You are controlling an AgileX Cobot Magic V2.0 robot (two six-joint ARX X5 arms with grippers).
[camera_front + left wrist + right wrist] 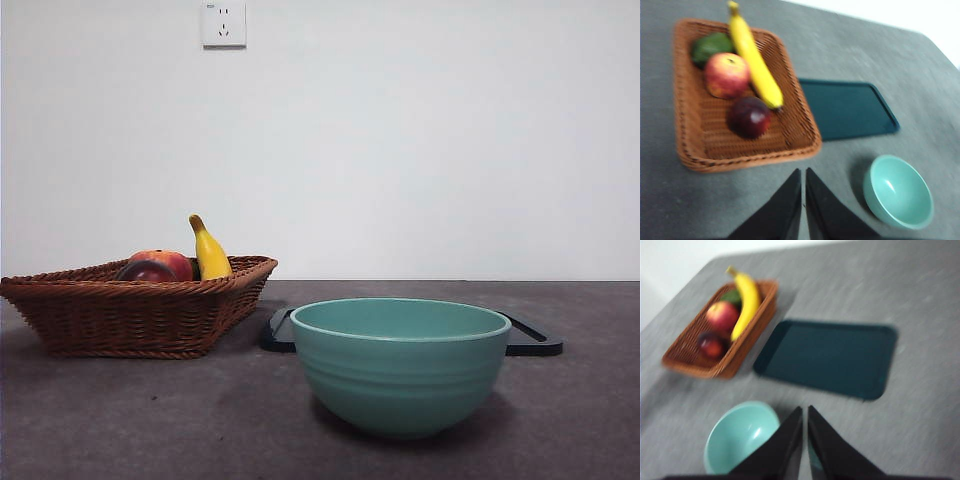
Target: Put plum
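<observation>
The dark maroon plum [749, 117] lies in the brown wicker basket [695, 135], next to a red-orange fruit [726, 75] and a banana [754, 62]. In the front view the plum [147, 271] peeks over the basket rim [140, 290]. It also shows in the right wrist view [711, 345]. My left gripper [803, 177] is shut and empty, high above the table near the basket's edge. My right gripper [805, 415] is shut and empty, high above the teal bowl [740, 436]. Neither gripper shows in the front view.
A dark teal tray [847, 109] lies flat beside the basket. The teal bowl [400, 362] stands in front of the tray [530, 343]. A green fruit [710, 46] sits in the basket's far corner. A white wall with a socket [223, 23] is behind.
</observation>
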